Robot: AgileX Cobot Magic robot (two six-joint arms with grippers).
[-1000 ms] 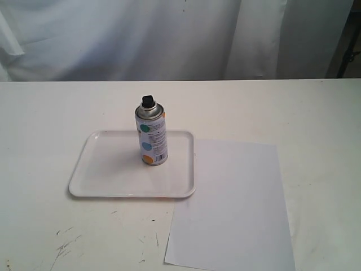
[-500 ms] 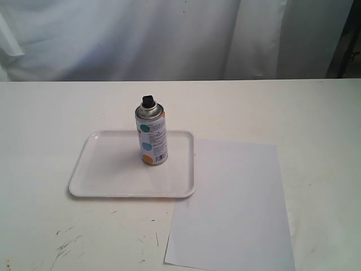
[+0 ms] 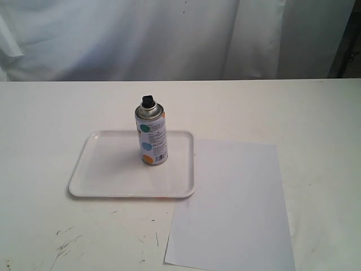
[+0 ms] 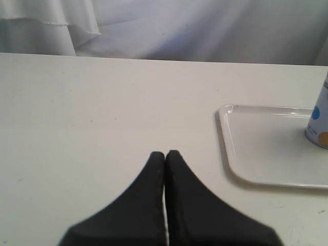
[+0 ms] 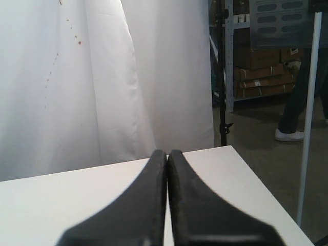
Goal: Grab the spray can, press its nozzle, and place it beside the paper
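The spray can [image 3: 152, 138] is silver metal with a white label bearing teal, blue and orange circles and dark fine print. Its nozzle [image 3: 148, 101] is black. The paper [image 3: 231, 206] is plain white and the tray [image 3: 107, 175] glossy white. The desk [image 3: 45, 113] is off-white, flecked with dark scuff marks [image 3: 65, 245]. The left gripper [image 4: 164, 152] and right gripper [image 5: 167, 151] are matte black. The curtain [image 3: 141, 39] is white.

White curtain [image 3: 169, 39] behind white table [image 3: 45, 118]

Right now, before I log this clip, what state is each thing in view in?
spray can: upright on the tray, not held
nozzle: uncapped, nothing pressing it
tray: flat on the table, carrying only the can
paper: flat, beside the tray
left gripper: shut, empty
right gripper: shut, empty
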